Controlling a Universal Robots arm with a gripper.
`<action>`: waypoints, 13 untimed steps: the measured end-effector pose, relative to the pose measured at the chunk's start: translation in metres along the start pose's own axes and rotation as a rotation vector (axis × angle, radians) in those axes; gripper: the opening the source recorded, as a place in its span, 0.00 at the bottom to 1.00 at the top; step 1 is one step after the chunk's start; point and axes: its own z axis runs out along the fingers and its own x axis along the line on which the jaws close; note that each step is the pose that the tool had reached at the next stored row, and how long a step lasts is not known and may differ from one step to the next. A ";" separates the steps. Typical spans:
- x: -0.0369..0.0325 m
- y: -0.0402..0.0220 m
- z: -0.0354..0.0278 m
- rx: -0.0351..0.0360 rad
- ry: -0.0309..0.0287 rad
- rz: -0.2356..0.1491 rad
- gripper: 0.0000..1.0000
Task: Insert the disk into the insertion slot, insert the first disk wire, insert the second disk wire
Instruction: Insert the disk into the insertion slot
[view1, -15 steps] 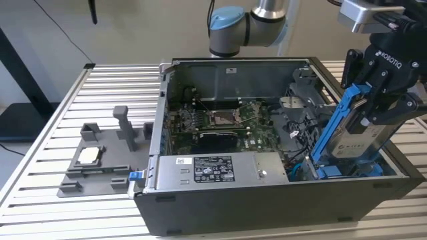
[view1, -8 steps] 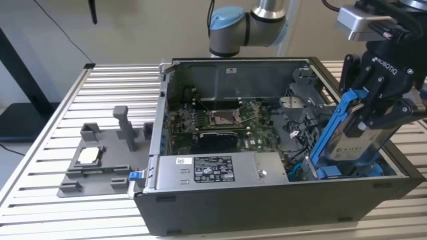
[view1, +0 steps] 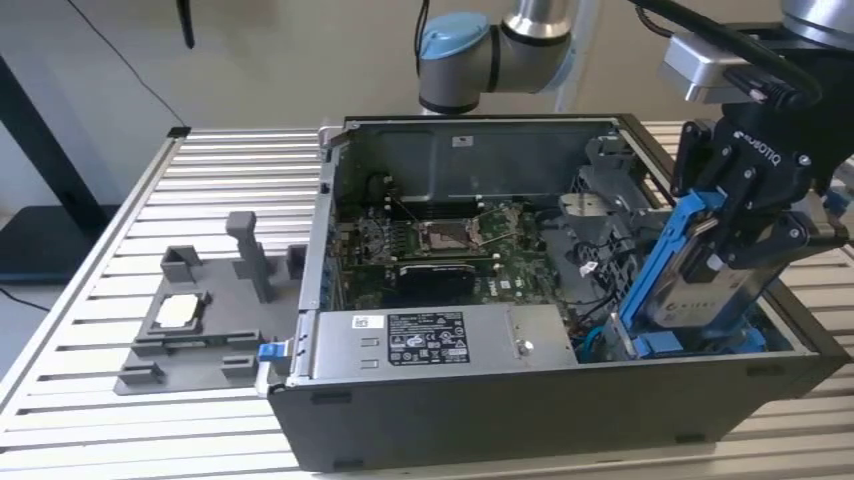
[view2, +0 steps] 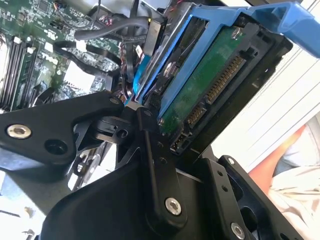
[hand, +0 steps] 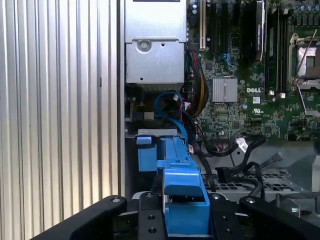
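The jaws are closed on the disk (view1: 691, 300), one black finger against each flat face. The gripper (view1: 731, 262) sits at the right of the exterior view, over the near right corner of the case (view1: 534, 420).

The disk stands on edge and tilts, its upper end leaning toward the exterior view's right. Its blue frame runs up the side facing the inside of the case, and the silver face with the white label is turned toward the camera. In the second wrist view its green circuit board (view2: 212, 87) and the row of gold contacts face the lens. In the first wrist view the blue frame (hand: 181, 182) rises between the black finger links.

The lower end of the disk is down at the insertion slot (view1: 654, 346), the grey cage with blue parts (hand: 147, 150) in that corner. How far it has gone in I cannot tell.

Black cables (hand: 235, 150) lie loose just beside the slot, with a blue one looping past them. Farther in lies the green motherboard (view1: 441, 250), and the grey power-supply box (view1: 427, 340) sits along the near wall. The case rests on a slatted metal table (view1: 240, 170). Well apart, at the left of the exterior view, stands a grey holder (view1: 200, 320). The arm (view1: 494, 45) enters from the top of that view.
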 end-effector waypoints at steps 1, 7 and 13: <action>0.0000 0.0000 0.0006 -0.0002 -0.0041 0.000 0.33; -0.0003 0.0000 0.0023 -0.0005 -0.0230 -0.001 0.33; -0.0003 -0.0001 0.0024 -0.0005 -0.0231 -0.001 0.40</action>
